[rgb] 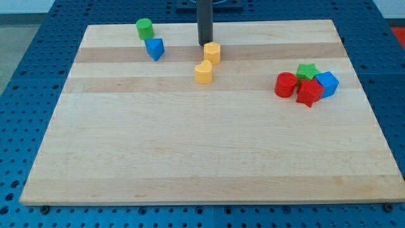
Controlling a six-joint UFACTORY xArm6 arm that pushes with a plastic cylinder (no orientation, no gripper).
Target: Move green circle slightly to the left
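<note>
Presently, green circle (144, 28) at board's eleven o'clock corner, blue block (155, 49) just beside at its five o'clock, my tip (205, 44) touching yellow block (212, 52), no fingers, bare rod.

Wooden board (209, 158) is laid on a blue perforated table (38, 38). A blue triangular block (154, 48) is seen near the board's top left. 2 yellow blocks are placed near top centre: upper yellow block (212, 52) and lower yellow block (203, 72), close together. At the view's right, 4 blocks are clustered, touching: red cylinder (285, 84), green star block (307, 71), red star block (309, 92), blue block (327, 83).
</note>
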